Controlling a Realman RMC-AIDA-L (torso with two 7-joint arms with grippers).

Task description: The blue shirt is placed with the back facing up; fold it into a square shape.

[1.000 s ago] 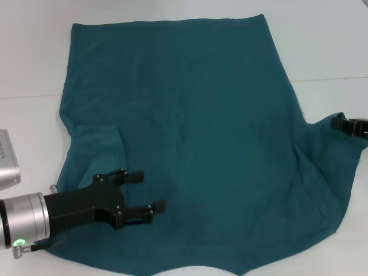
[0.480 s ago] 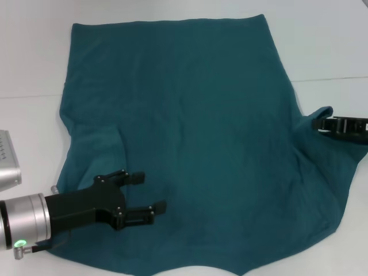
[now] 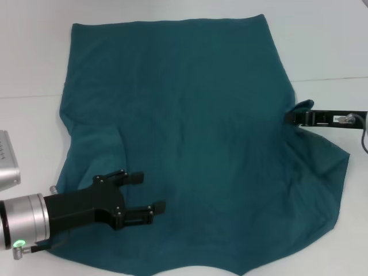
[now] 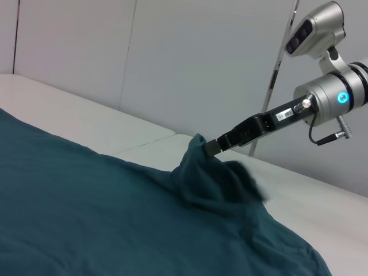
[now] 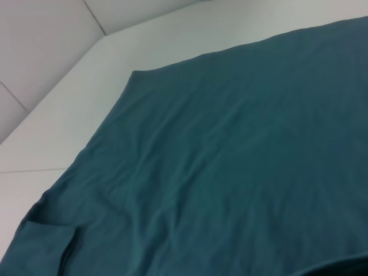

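Note:
The blue shirt (image 3: 190, 121) lies spread on the white table, plain side up. Its right sleeve (image 3: 302, 106) is lifted off the table and drawn in toward the body, with my right gripper (image 3: 292, 117) shut on the sleeve's edge. In the left wrist view that same right gripper (image 4: 210, 146) holds a raised peak of cloth (image 4: 198, 167). My left gripper (image 3: 152, 190) hovers open over the shirt's near left part, with nothing between its fingers. The right wrist view shows only the shirt (image 5: 230, 149) lying flat.
The left arm's own silver wrist camera shows at the left edge of the head view. Bare white table (image 3: 328, 52) surrounds the shirt on the far and right sides, with a seam line running across it. A light wall (image 4: 190, 63) stands behind the table.
My right gripper has carried the sleeve leftward from the table's right edge toward the shirt's body, and the cloth below it has folded inward. The left arm has not moved.

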